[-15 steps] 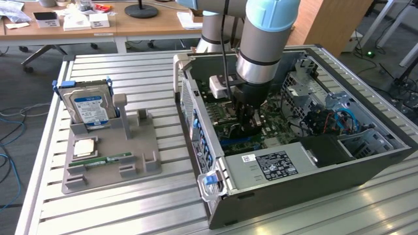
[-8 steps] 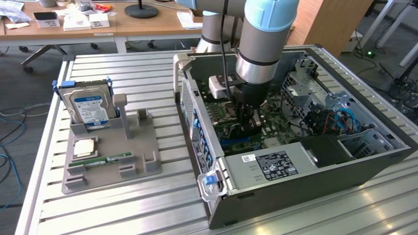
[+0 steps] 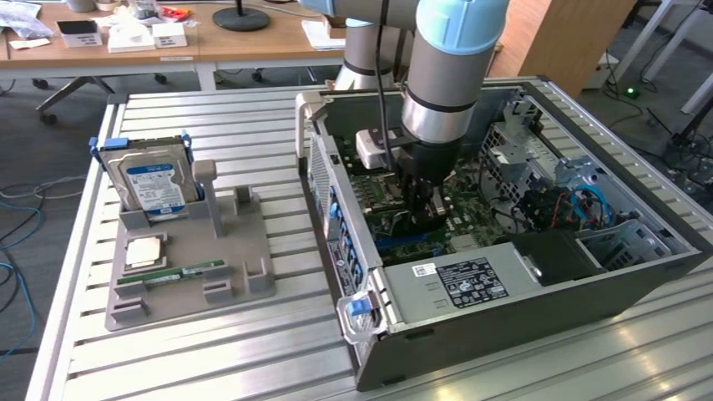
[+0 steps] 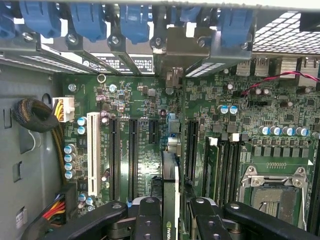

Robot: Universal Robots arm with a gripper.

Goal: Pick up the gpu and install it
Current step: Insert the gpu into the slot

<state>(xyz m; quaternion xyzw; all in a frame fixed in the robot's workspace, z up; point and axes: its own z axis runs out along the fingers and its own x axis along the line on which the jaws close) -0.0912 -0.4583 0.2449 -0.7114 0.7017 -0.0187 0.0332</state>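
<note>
In the exterior view we see the arm reaching down into the open computer case [image 3: 535, 326], its claw [image 3: 422, 213] low inside. At the exterior view's nine o'clock from the case, a hard drive [image 3: 154, 184] stands in a grey holder [image 3: 189, 276] on the bench [image 3: 223, 351].

In the wrist view the claw [image 4: 175, 204] is narrowed onto the gpu [image 4: 170, 180], held edge-on over the motherboard [image 4: 145, 95]; we cannot tell whether it touches a slot.

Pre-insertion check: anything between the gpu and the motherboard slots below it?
Nothing visible. The gripper holds the gpu edge-on over the motherboard, between the long black slots. The card itself hides the spot directly beneath it, so that part cannot be checked.
</note>
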